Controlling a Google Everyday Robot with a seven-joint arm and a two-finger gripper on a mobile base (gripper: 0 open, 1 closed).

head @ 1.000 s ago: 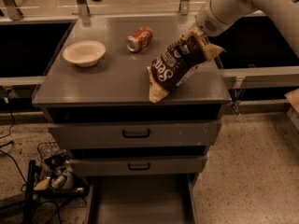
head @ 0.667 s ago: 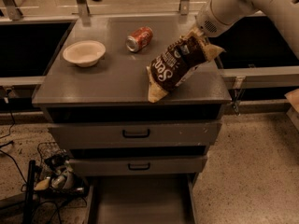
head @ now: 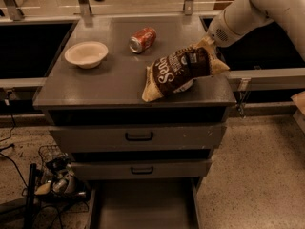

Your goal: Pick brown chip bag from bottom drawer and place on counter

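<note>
Grey counter (head: 109,86), brown chip bag (head: 174,73) in jaws

Gripper (head: 208,46) at brown, white-lettered chip bag (head: 174,73)

We mark the gripper (head: 209,49) at the upper right end of the brown chip bag (head: 176,73), whose crinkled top covers most of it. Up and right of it, the white arm (head: 267,6) is cut by the top and right edges. Far below and left of it, the bottom drawer (head: 143,206) runs off the lower edge. Further left, a dim tangle of cables (head: 57,180) cannot be identified. Below and right, a tan shape (head: 299,103) is cut by the right edge.
</note>
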